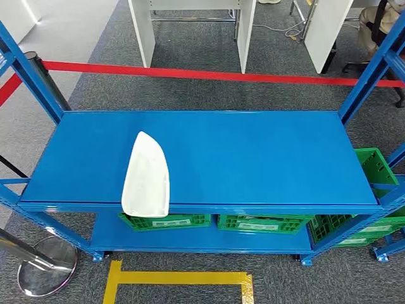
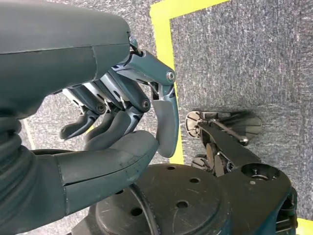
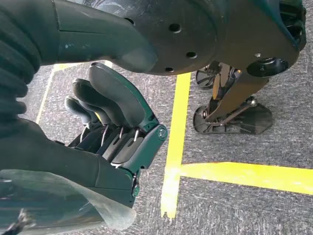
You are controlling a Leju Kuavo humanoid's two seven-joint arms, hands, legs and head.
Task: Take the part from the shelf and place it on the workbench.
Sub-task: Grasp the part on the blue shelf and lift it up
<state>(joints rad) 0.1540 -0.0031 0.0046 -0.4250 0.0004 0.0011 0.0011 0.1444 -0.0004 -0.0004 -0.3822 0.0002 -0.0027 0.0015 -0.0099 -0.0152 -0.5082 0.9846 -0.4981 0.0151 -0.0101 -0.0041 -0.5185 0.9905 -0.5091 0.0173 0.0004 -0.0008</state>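
Basically nothing done yet: white part (image 1: 146,177) sitting on blue shelf (image 1: 248,152) top deck, left of centre, overhanging front edge. Left hand (image 2: 122,122) and right hand (image 3: 110,127) both hanging over carpet, fingers curled, holding nothing. Pick, carry, place on workbench all remaining.

Looks like a warehouse or factory test floor: a blue steel storage rack (image 1: 200,158) with green plastic slotted crates (image 1: 260,223) underneath, grey carpet marked with yellow floor tape (image 1: 176,278), and a red barrier belt (image 1: 215,75) on chrome stanchions (image 1: 45,266).
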